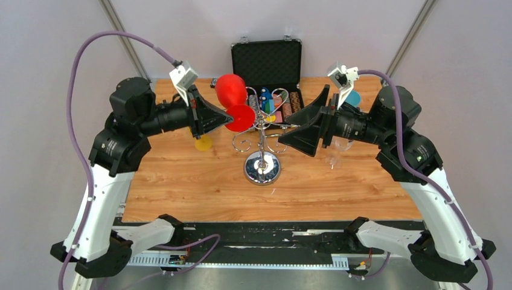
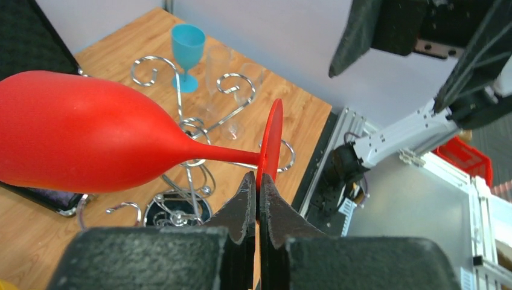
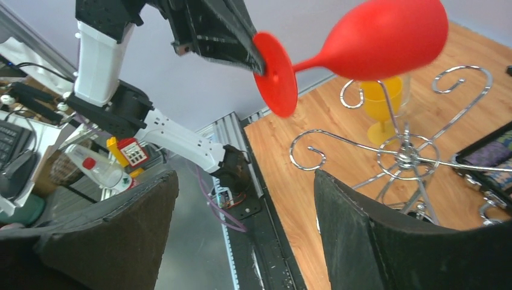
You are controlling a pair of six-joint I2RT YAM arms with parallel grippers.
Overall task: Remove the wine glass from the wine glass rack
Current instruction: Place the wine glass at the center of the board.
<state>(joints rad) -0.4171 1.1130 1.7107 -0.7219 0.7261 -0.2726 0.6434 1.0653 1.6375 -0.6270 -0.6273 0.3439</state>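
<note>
Red wine glass (image 2: 90,133), foot between left jaws

left arm (image 1: 162,118) reaching inward, jaws clamped | right arm (image 1: 357,125) reaching inward, jaws wide apart
</note>
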